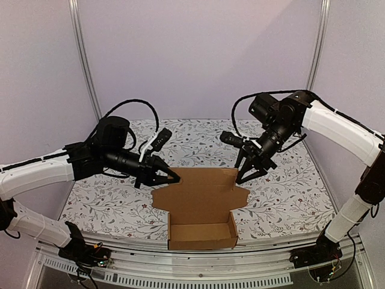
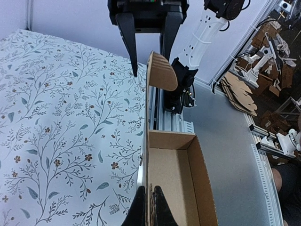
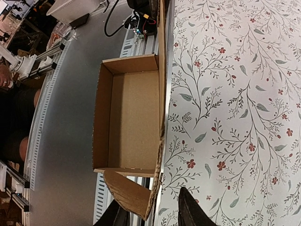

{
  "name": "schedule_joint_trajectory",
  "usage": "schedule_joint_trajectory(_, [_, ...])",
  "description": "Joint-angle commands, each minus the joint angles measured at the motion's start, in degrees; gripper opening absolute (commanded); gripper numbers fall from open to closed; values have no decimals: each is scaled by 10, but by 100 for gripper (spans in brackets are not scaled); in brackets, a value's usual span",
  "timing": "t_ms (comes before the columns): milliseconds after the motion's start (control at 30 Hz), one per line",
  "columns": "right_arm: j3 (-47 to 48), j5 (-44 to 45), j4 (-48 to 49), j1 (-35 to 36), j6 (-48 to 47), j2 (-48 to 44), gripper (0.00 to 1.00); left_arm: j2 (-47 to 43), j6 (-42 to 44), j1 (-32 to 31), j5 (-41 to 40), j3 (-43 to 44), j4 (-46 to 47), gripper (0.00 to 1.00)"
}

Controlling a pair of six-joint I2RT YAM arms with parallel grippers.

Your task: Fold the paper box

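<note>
While my left end effector (image 1: 173,177) nips narrow on the left edge of the upright lid (image 1: 201,189) of the box (image 1: 201,232), which sits at the near edge of the worktop (image 1: 283,198), and my right end effector (image 1: 249,176) straddles the other edge wide, I should close the right, then tip both forward evenly.

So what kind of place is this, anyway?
Probably a robotics test booth in a workshop: robot arms bolted to an aluminium rail, plain partition walls around the table, and a stack of flat cardboard blanks on the grey tabletop beside it.
</note>
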Motion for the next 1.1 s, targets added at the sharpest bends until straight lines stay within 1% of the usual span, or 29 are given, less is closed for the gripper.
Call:
schedule_joint_trajectory(0, [8,-17,37,8,26,3,30,2,-13,5,29,3,37,0])
schedule_joint_trajectory(100, [3,-24,48,8,38,4,25,2,-19,5,32,2,45,0])
schedule_joint_trajectory(167, [-1,-25,58,9,46,5,20,2,-22,5,32,0,52,0])
schedule_joint_trajectory(200, [-3,-25,60,9,49,5,16,1,-25,5,32,-1,56,0])
schedule_joint_trajectory(267, [-5,-25,66,8,51,6,4,1,-29,5,30,-3,61,0])
schedule_joint_trajectory(300, [-6,-20,71,8,53,6,0,1,-30,5,26,-4,62,0])
schedule_joint_trajectory(400, [-9,-2,86,9,68,3,0,2,-34,5,4,-7,63,0])
schedule_joint_trajectory(433, [-10,5,90,9,74,2,0,3,-32,5,-1,-6,57,5])
schedule_joint_trajectory(500, [-15,18,92,9,78,4,0,2,-26,5,-25,2,32,27])
schedule_joint_trajectory(633, [-25,39,98,9,83,6,0,-4,-5,3,-90,14,4,56])
schedule_joint_trajectory(667, [-26,38,96,10,83,9,0,-4,-2,1,-104,17,5,60])
schedule_joint_trajectory(700, [-25,36,95,10,83,10,0,0,5,-3,-108,23,4,63])
schedule_joint_trajectory(833, [-11,29,80,13,75,17,0,40,39,-14,-108,67,-32,64])
schedule_joint_trajectory(933, [-5,24,69,15,69,23,0,75,75,-17,-98,104,-88,63])
schedule_joint_trajectory(1067, [-6,34,60,20,61,25,0,121,123,-18,-71,170,-185,55])
